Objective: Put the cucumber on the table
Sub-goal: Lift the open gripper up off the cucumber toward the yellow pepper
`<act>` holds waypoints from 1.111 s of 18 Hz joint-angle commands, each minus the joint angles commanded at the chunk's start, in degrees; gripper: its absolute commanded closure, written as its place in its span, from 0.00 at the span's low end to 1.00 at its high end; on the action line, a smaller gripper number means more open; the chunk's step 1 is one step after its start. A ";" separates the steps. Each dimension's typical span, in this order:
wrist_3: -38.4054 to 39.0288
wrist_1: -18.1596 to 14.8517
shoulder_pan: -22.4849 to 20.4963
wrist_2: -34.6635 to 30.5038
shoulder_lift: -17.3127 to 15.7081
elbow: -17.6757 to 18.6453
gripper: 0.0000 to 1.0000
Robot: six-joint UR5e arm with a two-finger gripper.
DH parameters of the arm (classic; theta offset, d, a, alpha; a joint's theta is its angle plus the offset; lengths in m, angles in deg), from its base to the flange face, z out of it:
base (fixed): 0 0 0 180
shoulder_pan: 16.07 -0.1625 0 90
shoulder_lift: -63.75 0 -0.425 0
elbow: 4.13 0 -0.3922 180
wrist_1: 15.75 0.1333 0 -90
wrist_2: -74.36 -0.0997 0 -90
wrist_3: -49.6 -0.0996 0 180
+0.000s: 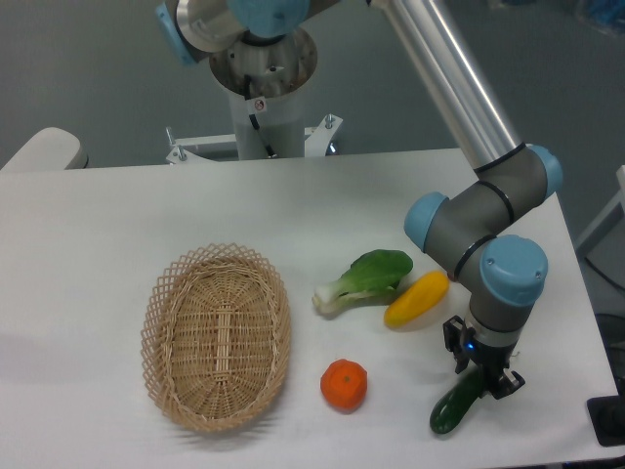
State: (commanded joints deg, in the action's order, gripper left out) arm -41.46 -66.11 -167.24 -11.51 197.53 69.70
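1. Cucumber point(454, 405): slim, dark green, glossy, tilted, low over the table point(117, 215) near its front right edge.
2. Gripper point(480, 374) clamps its upper end.
3. Yellow squash point(416, 298) near, behind.

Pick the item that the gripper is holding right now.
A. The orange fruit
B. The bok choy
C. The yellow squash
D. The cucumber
D. The gripper is closed around the upper end of the dark green cucumber near the table's front right edge, while the orange fruit, the yellow squash and the bok choy all lie apart from it on the table.
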 joint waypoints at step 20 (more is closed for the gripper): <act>10.11 -25.23 2.02 -6.07 -17.58 0.53 0.00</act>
State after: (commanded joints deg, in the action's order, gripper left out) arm -31.35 -91.34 -165.22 -17.58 179.95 70.23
